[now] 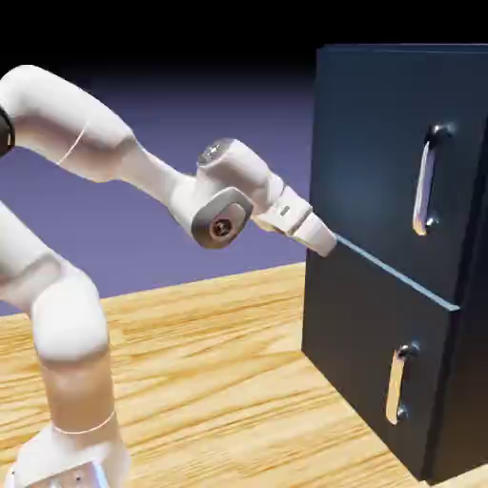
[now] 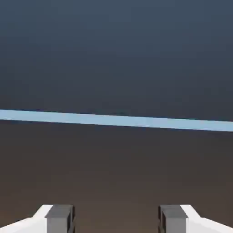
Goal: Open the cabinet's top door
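Note:
The dark navy cabinet (image 1: 477,381) stands at the right of the exterior view. Its top door (image 1: 372,143) is flush and carries a long vertical silver handle (image 1: 426,181) near its right side. My gripper (image 1: 327,242) is at the door's lower left corner, by the light blue seam (image 1: 400,276) between the two doors, far left of the handle. The hand view is filled by the top door (image 2: 116,54) above the light blue strip (image 2: 116,120) and the lower door (image 2: 116,168) below it. My gripper (image 2: 116,220) is open, its fingertips (image 2: 59,218) apart with nothing between them.
The shorter lower door (image 1: 357,334) has a smaller silver handle (image 1: 398,383). The cabinet rests on a wooden table (image 1: 210,381). My white arm rises from the lower left and reaches right, above the table.

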